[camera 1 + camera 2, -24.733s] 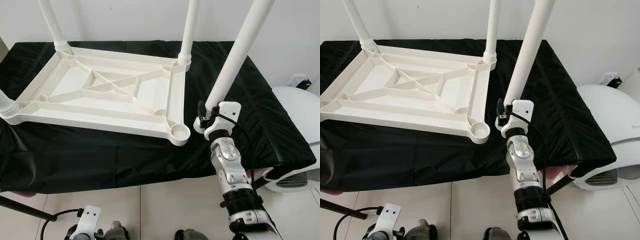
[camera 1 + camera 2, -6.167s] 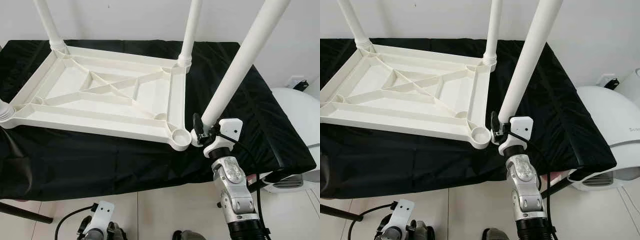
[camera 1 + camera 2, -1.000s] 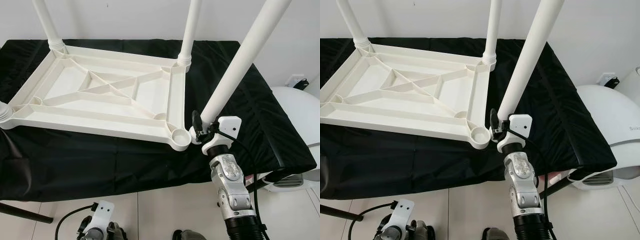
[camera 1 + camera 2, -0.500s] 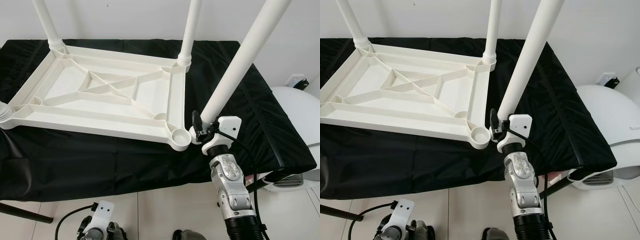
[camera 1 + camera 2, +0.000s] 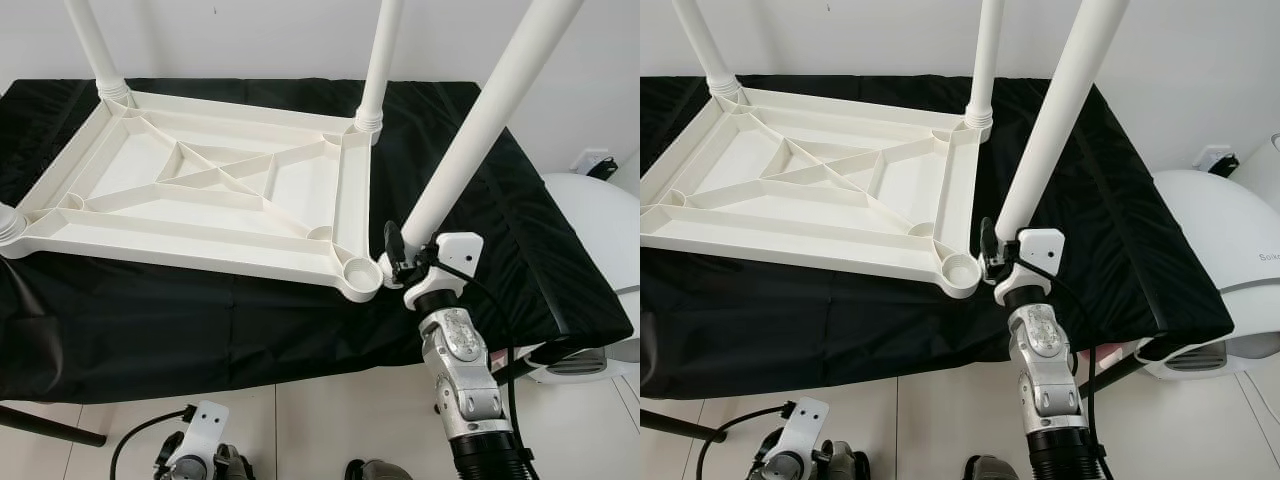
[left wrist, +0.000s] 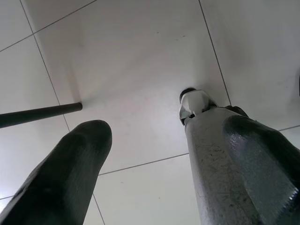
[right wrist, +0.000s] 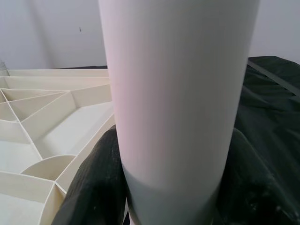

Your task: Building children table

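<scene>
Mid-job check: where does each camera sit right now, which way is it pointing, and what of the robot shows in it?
Left eye and right eye: on the head, looking forward and down at the tabletop lying upside down on the black cloth; both share the right gripper holding the leg beside the empty socket.
Left wrist: faces the floor tiles past the open fingers of the left gripper.
Right wrist: looks along its fingers, clamped on the leg, with the tabletop behind.
</scene>
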{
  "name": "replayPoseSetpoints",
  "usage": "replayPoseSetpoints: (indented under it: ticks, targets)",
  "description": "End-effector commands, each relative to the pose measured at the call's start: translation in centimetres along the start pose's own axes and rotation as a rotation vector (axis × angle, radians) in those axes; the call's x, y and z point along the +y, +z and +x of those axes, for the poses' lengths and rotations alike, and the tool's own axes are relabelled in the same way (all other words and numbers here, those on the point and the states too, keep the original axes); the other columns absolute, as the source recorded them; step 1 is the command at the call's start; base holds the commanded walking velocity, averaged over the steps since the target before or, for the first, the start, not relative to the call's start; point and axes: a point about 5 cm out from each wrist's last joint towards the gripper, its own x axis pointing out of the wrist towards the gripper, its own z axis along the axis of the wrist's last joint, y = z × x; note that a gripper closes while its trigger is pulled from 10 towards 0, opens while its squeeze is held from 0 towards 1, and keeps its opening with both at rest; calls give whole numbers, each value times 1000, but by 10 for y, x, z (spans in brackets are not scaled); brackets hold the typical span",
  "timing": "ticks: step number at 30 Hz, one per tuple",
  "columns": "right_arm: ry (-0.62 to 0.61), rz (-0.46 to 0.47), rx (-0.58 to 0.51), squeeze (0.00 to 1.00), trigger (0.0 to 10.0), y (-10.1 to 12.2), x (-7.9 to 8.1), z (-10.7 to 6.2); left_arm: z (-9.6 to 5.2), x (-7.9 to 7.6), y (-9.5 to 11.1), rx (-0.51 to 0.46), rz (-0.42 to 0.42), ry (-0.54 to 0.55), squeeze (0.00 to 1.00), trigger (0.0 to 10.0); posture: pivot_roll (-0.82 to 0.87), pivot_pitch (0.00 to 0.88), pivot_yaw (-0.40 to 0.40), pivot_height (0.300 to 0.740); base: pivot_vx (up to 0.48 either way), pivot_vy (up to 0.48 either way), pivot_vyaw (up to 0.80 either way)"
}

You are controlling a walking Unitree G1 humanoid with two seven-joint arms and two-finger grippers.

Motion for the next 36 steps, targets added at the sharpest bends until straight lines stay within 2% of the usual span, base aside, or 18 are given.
replayPoseSetpoints:
  ticks: [1,36]
  targets:
    - [1,0,-8,0,10000,0,1,0,-4,-8,-16,62,7,-75,0,10000,51,102,7,740,0,0,0]
    - [0,0,-10,0,10000,0,1,0,-4,-8,-17,62,17,-78,0,10000,47,99,10,740,0,0,0]
